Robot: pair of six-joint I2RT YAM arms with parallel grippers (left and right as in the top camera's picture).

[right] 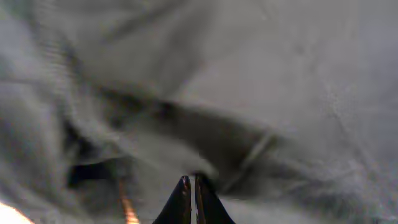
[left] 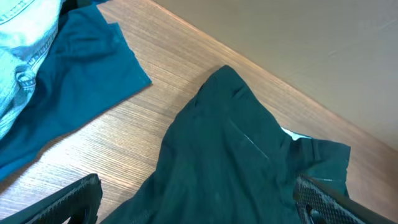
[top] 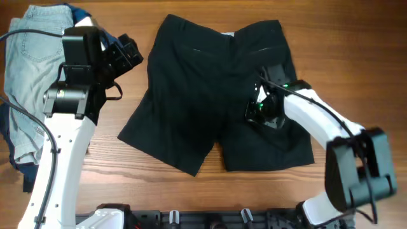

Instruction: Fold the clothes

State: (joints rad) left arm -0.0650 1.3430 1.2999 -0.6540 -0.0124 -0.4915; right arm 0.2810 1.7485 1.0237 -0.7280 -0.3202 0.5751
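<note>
A pair of black shorts [top: 203, 83] lies spread flat on the wooden table [top: 159, 191], waistband at the far side, legs toward me. My left gripper [top: 130, 54] is open and empty, hovering beside the shorts' upper left edge. In the left wrist view its fingers [left: 196, 202] straddle the shorts [left: 230, 143] from above. My right gripper [top: 257, 111] is down on the shorts' right leg. In the right wrist view its fingers [right: 191, 180] are closed, pinching a raised fold of the dark fabric [right: 280, 74].
A pile of clothes sits at the left edge of the table: light denim jeans [top: 32, 70] on top of a dark blue garment [top: 13, 146]. Both show in the left wrist view, the jeans [left: 18, 56] and the blue cloth [left: 81, 68].
</note>
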